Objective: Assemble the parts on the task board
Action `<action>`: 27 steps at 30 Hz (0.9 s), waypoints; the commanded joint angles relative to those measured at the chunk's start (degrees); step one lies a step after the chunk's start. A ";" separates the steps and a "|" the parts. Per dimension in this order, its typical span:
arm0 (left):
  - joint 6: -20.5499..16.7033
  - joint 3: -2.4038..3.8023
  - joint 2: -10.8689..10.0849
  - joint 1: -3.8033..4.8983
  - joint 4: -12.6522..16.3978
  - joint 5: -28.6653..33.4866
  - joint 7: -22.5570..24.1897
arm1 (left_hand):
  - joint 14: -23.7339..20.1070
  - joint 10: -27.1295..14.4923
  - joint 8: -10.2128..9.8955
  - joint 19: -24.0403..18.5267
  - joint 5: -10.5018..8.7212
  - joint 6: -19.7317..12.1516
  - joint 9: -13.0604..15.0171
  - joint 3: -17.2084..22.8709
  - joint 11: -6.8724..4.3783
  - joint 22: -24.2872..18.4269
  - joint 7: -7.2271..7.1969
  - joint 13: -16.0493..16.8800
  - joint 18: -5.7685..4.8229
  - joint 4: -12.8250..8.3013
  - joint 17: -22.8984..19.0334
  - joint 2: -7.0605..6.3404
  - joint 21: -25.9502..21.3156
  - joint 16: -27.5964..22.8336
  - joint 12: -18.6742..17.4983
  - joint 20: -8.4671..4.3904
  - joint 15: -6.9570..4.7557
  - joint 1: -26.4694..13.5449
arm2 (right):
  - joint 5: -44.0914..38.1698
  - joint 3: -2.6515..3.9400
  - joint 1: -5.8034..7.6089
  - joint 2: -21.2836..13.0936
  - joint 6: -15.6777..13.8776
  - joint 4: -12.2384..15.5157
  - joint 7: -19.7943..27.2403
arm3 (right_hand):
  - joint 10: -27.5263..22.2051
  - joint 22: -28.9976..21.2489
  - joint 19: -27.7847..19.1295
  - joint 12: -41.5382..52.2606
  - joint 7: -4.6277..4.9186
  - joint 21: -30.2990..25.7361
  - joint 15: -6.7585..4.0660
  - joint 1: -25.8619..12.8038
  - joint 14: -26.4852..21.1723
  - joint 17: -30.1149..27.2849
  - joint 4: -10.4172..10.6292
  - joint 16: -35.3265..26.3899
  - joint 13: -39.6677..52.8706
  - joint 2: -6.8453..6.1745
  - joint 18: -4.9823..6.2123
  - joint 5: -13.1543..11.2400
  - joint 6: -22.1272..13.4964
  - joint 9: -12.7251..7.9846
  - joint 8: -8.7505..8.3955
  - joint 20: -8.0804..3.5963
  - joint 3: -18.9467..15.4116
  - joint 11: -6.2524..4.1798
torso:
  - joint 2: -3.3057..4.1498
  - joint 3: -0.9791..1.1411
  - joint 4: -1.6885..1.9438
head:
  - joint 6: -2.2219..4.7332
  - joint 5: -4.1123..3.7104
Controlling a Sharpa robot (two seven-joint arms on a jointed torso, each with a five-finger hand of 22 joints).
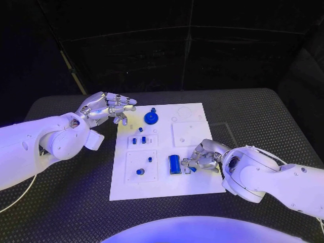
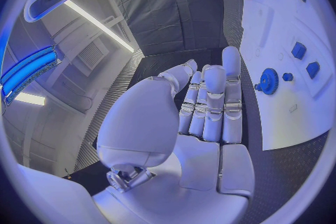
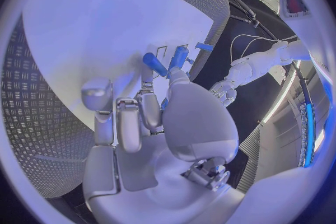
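The white task board lies in the middle of the table. A blue gear stands near its far edge. Two small blue blocks sit mid-left, and a round blue piece sits near the front left. My left hand hovers at the board's far left corner, fingers stretched out and holding nothing. My right hand is over the board's right front part, beside a long blue block. It pinches a small blue peg between thumb and finger.
The board has a raised square plate at its right. The black ribbed table runs around it, with dark curtains behind. A white cable trails under my left arm.
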 commanded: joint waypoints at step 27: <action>0.56 0.04 0.05 0.08 -0.12 0.26 0.05 | -0.36 -0.44 0.24 0.04 -0.12 -0.41 -0.05 -0.31 -0.11 -0.05 0.10 0.01 0.83 0.03 -0.05 0.26 -0.20 -0.32 0.25 0.24 0.01 -0.52 | -2.62 -0.01 0.04 -0.58 1.24 0.25 0.15 | 0.52 0.89 0.65 0.51 -0.30 0.67 -0.44 4.46 5.75 13.64 -2.20 0.38 1.20 2.25 -1.06 0.57 1.23 0.56 -0.30 -0.19 -2.31 -0.38 | 0.04 -0.03 0.02 | 0.35 0.02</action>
